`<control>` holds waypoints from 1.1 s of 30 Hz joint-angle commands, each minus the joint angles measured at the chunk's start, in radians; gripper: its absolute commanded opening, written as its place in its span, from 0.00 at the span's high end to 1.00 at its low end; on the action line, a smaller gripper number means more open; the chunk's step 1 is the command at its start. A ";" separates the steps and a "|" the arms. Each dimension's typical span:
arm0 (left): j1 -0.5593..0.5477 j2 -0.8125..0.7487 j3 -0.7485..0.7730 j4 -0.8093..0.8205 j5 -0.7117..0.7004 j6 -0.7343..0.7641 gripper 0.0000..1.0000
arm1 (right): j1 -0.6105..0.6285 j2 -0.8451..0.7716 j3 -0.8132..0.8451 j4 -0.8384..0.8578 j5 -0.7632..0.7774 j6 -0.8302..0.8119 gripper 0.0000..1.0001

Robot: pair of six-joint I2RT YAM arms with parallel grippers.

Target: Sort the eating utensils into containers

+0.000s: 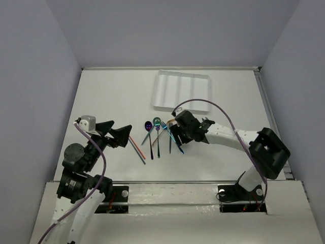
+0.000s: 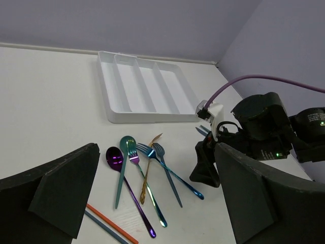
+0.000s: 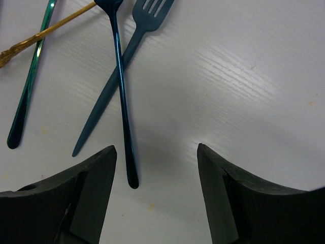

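Note:
The utensils lie in a loose fan mid-table: a purple spoon (image 2: pixel 114 157), a teal spoon (image 2: pixel 125 145), a gold fork (image 2: pixel 147 173), blue forks (image 2: pixel 170 175), and orange and teal chopsticks (image 2: pixel 109 223). The white compartment tray (image 2: pixel 147 86) stands empty behind them, seen from above too (image 1: pixel 182 90). My left gripper (image 1: pixel 118 133) is open and empty, left of the chopsticks (image 1: pixel 137 148). My right gripper (image 3: pixel 155 152) is open, low over the table. The shiny blue fork's handle end (image 3: pixel 124 127) lies between the jaws, near the left finger. A matte blue fork (image 3: pixel 117 76) lies beside it.
The table's back wall and side rails enclose the work area. The tray sits at the back centre-right. My right arm's purple cable (image 1: pixel 203 101) loops over the tray's near edge. The arm bases stand at the near edge.

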 commanded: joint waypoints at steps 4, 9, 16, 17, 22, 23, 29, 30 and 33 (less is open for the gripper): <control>0.003 -0.030 -0.010 0.051 0.008 0.014 0.01 | 0.003 0.075 0.084 0.044 0.037 -0.044 0.32; 0.003 -0.026 -0.012 0.051 0.007 0.014 0.01 | 0.003 0.117 0.094 0.063 0.002 -0.042 0.39; 0.003 -0.019 -0.012 0.049 0.005 0.012 0.01 | 0.003 0.166 0.123 0.076 -0.055 -0.022 0.43; 0.003 -0.019 -0.012 0.049 0.005 0.012 0.01 | 0.003 0.167 0.123 0.079 -0.062 -0.019 0.43; 0.003 -0.016 -0.012 0.049 0.006 0.012 0.01 | 0.003 0.184 0.118 0.096 -0.072 -0.010 0.47; 0.003 -0.016 -0.012 0.049 0.006 0.012 0.01 | 0.003 0.189 0.117 0.096 -0.072 -0.010 0.49; 0.003 -0.018 -0.012 0.051 0.006 0.012 0.01 | 0.003 0.212 0.100 0.125 -0.070 -0.001 0.71; 0.003 -0.018 -0.012 0.051 0.008 0.012 0.01 | 0.003 0.210 0.100 0.128 -0.073 -0.001 0.75; 0.003 -0.015 -0.012 0.051 0.008 0.012 0.01 | 0.003 0.212 0.101 0.126 -0.075 -0.007 0.85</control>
